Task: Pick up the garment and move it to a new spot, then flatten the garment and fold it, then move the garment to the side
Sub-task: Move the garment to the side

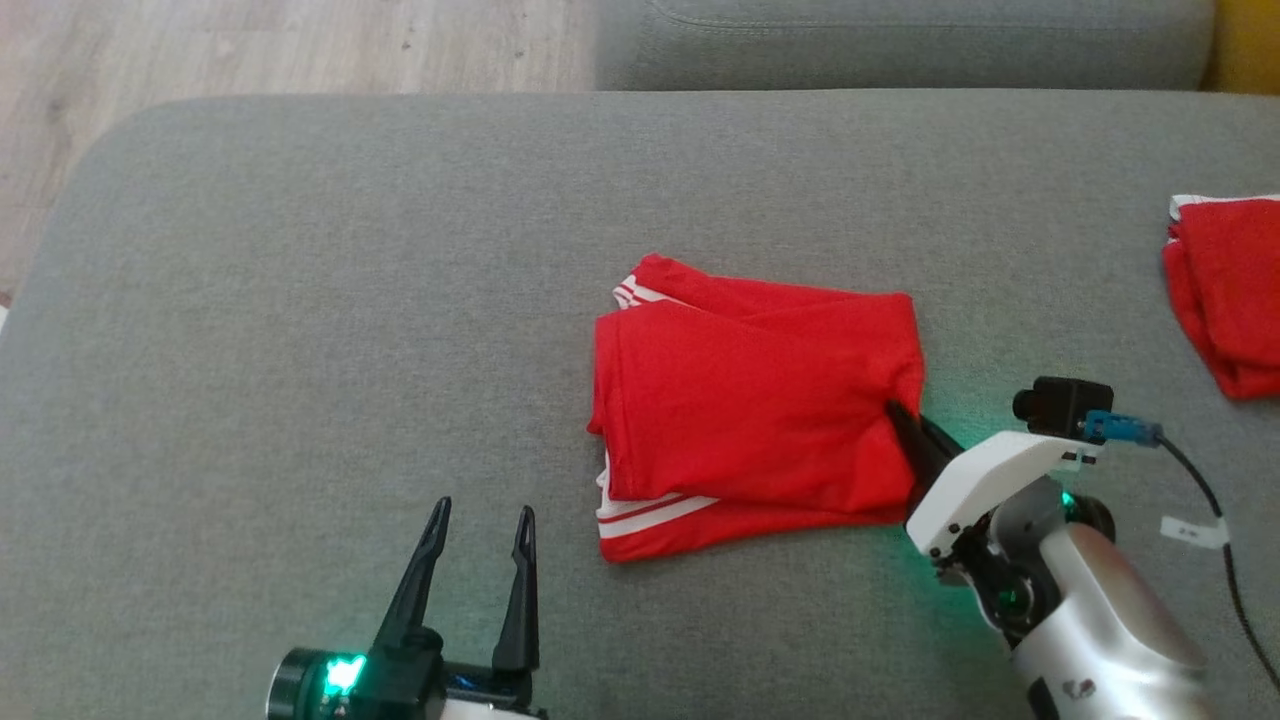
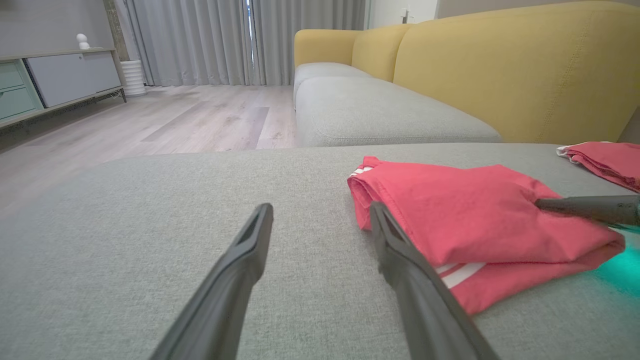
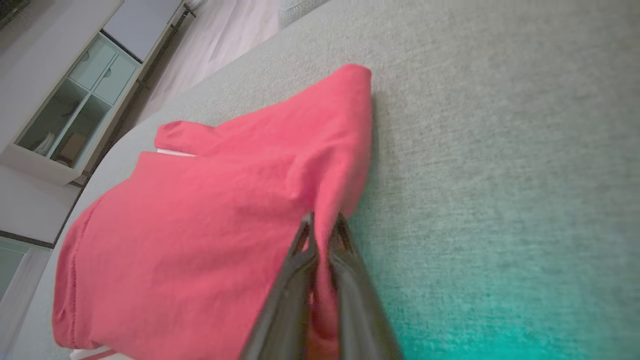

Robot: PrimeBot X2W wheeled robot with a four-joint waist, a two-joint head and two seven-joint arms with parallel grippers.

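The garment (image 1: 750,400) is red with white stripes and lies folded in the middle of the grey cushion (image 1: 300,300). My right gripper (image 1: 903,420) is shut on the garment's right edge; in the right wrist view red cloth (image 3: 200,225) is pinched between the closed fingers (image 3: 295,270) of the right gripper (image 3: 324,225). In the left wrist view the garment (image 2: 475,220) lies to the right, with the right gripper's dark finger (image 2: 585,207) at its edge. My left gripper (image 1: 482,520) stands open on the near left, apart from the garment, with nothing between its fingers (image 2: 250,240).
A second red garment (image 1: 1230,290) lies at the cushion's right edge. Grey sofa seats (image 2: 375,110) with yellow backs (image 2: 500,65) stand beyond the cushion. Wooden floor (image 1: 250,50) lies at the far left, with a cabinet (image 2: 50,80) and grey curtains (image 2: 200,40) behind it.
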